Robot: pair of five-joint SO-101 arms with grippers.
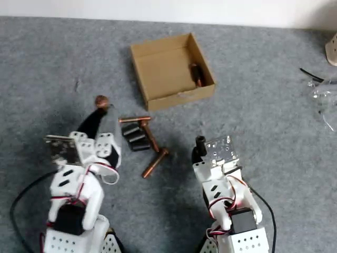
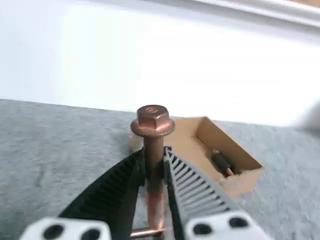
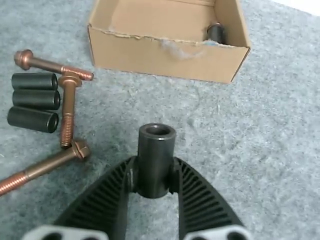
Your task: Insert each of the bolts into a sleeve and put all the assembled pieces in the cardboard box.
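Now at the mating step. Gripping a copper bolt [image 2: 152, 122] by the shank, head up, in the closed left claw [image 2: 154, 155], left of centre in the high view. Pinching a black sleeve [image 3: 157, 140] upright, bore open, in the right claw [image 3: 155, 172], lower centre. Between them on the bench [image 1: 274, 158], three loose bolts [image 1: 149, 136] and three spare sleeves [image 1: 136, 138]. Already one assembled piece [image 1: 197, 75] in the cardboard box [image 1: 179, 97], upper centre. Next, probably: turning shank toward bore, aligning, sliding in.

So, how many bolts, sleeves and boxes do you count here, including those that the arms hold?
Bolts: 4 (3 on the table, 1 in the left fingers)
Sleeves: 4 (3 on the table, 1 in the right fingers)
Cardboard box: 1
Assembled piece inside it: 1
Total: 10
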